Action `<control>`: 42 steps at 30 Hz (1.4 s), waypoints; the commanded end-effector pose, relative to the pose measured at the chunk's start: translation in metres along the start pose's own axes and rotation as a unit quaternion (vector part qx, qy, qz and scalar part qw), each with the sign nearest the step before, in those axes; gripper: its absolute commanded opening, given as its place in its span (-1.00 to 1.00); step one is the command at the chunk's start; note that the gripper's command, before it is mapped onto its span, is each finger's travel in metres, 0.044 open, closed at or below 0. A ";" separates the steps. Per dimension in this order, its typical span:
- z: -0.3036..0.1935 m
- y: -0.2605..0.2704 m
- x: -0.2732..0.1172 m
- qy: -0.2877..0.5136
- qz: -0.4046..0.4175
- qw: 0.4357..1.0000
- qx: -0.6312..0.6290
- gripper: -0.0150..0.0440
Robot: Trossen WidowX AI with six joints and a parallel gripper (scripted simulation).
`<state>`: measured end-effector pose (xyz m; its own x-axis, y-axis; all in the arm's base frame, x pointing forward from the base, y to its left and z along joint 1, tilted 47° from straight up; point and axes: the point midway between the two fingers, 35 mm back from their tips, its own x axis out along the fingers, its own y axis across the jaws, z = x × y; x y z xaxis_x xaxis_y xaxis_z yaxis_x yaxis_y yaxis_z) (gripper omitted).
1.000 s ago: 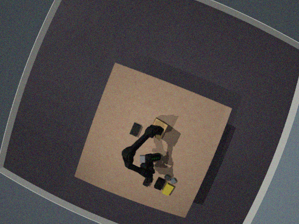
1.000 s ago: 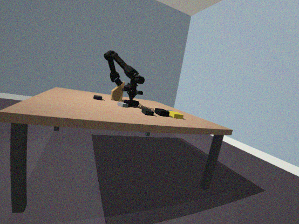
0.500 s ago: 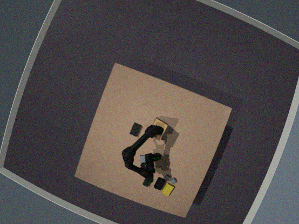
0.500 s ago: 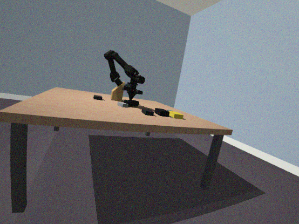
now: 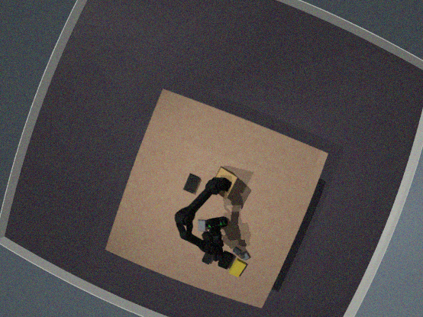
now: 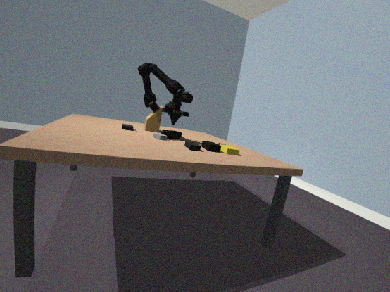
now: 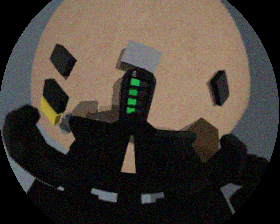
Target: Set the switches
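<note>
The dark controller unit (image 5: 220, 218) (image 6: 172, 134) (image 7: 151, 81) lies flat on the bench, its switch side up. The wrist view shows several green switch ends in a row along its left side, with dark ends on the right. The switches nearest the gripper are hidden behind it, and the underside label is out of sight. My gripper (image 6: 173, 123) (image 7: 134, 115) is shut and empty, pointing down a little above the unit and not touching it.
A grey block (image 5: 201, 225) (image 6: 160, 136) (image 7: 142, 56) lies at the unit's far end. Dark blocks (image 5: 226, 260) (image 5: 208, 258) (image 5: 192, 183), a yellow block (image 5: 238, 267) (image 6: 229, 149) and a grey part (image 5: 241, 253) lie around. A tan wedge (image 6: 153, 121) stands by the arm's base.
</note>
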<state>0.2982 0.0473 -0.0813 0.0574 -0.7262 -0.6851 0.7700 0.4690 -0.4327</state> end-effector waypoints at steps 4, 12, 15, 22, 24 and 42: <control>-0.004 -0.001 0.000 0.003 0.000 1.000 0.004 -0.49; -0.004 -0.001 0.000 0.001 -0.001 1.000 0.002 -0.49; -0.004 -0.001 0.000 0.001 -0.001 1.000 0.002 -0.49; -0.005 -0.001 0.000 0.000 -0.001 1.000 0.000 -0.49; -0.005 -0.001 0.000 0.000 -0.001 1.000 0.000 -0.49; -0.005 -0.037 0.025 0.002 -0.002 1.000 0.003 -0.49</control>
<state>0.2812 0.0298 -0.0845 0.0594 -0.7197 -0.6917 0.7765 0.4688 -0.4211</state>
